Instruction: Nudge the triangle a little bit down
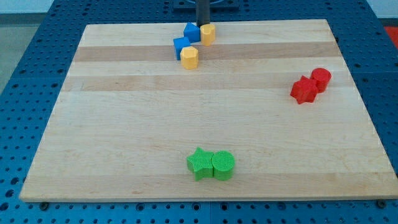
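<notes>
Approach step: my tip (203, 25) sits just beside the blue triangular plastic block (191, 31); next we push down-view. No jaws here.

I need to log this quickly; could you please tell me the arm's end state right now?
No gripper: my tip holds nothing, sitting at the view's top between the blue triangle and a yellow block.

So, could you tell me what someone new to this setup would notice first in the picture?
Probably the tight cluster at the view's top: two blue blocks and two yellow blocks, with my tip just beside, between the upper blue and upper yellow ones. Next, the green star touching a green cylinder near the view's bottom, and a red pair at the view's right.
</notes>
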